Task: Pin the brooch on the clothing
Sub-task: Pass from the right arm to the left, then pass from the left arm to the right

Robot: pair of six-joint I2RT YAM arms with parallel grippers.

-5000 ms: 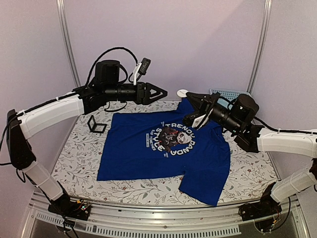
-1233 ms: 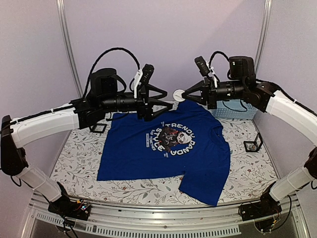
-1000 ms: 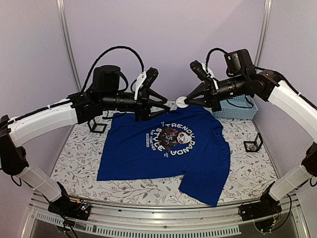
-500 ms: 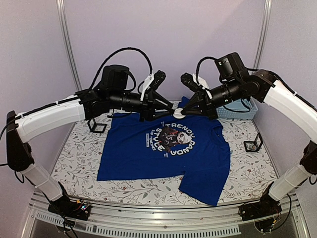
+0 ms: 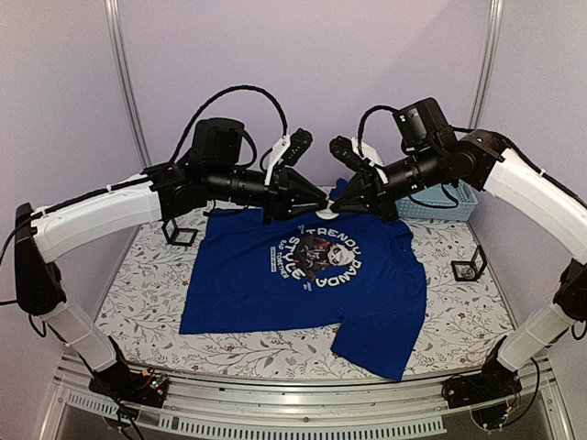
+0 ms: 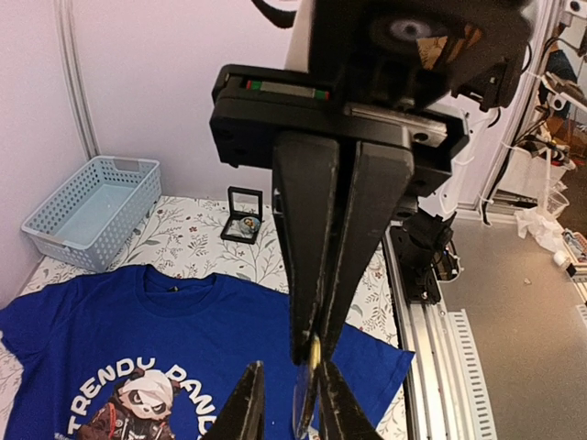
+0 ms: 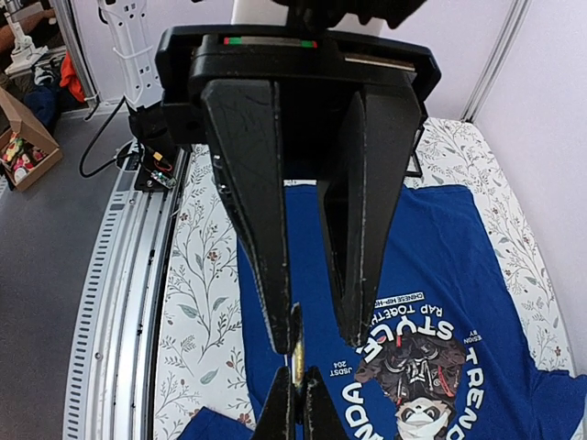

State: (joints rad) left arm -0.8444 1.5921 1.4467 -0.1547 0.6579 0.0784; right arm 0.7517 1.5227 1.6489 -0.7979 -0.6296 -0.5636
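The clothing is a royal-blue T-shirt with a panda print, lying flat on the floral table. Above it my two grippers meet tip to tip. My right gripper is shut on the brooch, a small white disc. In the right wrist view the brooch stands edge-on above my right gripper. My left gripper is open around the brooch. The disc lies against one left finger, with a gap to the other. The shirt lies below.
A pale blue basket stands at the back right of the table. Small black display frames stand at the left and right of the shirt. The metal rail runs along the near edge.
Both arms have come together over the shirt, the right one lowering the brooch toward the left. The left jaws have narrowed around the brooch.
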